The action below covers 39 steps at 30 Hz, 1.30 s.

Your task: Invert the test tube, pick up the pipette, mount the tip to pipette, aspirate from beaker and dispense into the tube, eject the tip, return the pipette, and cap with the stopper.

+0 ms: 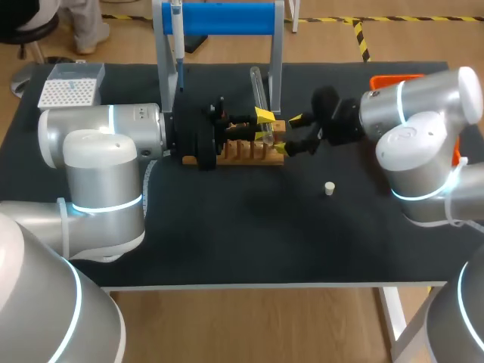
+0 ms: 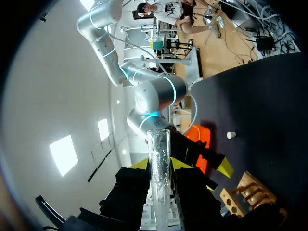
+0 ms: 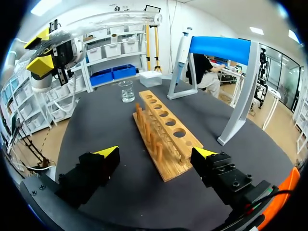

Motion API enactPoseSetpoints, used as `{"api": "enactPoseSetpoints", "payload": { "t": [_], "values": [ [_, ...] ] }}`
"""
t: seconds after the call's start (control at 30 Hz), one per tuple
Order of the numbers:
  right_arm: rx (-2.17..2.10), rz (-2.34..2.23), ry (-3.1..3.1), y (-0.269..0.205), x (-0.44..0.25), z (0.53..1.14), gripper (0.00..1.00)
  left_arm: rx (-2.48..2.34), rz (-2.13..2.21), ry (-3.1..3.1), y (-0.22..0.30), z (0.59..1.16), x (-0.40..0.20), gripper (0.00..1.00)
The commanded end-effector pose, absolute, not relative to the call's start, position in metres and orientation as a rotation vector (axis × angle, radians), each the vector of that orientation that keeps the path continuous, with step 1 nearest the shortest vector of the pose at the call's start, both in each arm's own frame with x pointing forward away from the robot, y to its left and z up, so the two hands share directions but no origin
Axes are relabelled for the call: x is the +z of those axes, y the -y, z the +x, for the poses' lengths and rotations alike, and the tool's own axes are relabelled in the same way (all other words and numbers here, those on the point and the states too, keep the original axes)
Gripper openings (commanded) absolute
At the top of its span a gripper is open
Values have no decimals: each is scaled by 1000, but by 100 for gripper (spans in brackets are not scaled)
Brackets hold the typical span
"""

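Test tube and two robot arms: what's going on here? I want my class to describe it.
The left gripper is shut on a clear test tube, holding it roughly level in the air above the wooden rack. The right gripper hovers open at one end of the rack, holding nothing. The pipette hangs on its blue stand and the white stopper lies on the black table, so pipetting and capping are not yet done.
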State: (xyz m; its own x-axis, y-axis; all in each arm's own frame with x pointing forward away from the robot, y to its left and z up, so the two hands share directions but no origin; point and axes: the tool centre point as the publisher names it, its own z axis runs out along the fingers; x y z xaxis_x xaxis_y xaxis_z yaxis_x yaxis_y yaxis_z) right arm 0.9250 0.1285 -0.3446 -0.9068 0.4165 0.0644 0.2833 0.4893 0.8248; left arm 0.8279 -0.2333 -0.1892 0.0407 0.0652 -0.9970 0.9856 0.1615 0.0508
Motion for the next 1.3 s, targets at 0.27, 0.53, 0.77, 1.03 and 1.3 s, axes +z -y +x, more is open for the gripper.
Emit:
{"api": "enactPoseSetpoints", "payload": {
  "t": [0.27,0.53,0.77,1.03,1.3],
  "values": [
    [1390,611,-2583,-128,-345,924,100,-1020,1150,-1292,234,827,-190,0],
    [1390,611,-2583,-128,-345,924,100,-1020,1150,-1292,234,827,-190,0],
    [1390,611,-2583,-128,-345,924,100,-1097,1118,-1392,231,839,-178,0],
    [1390,611,-2583,-128,-345,924,100,-1342,1064,-1537,232,860,-164,0],
    [1390,611,-2583,-128,-345,924,100,-1533,926,-1748,229,873,-163,0]
  ]
}}
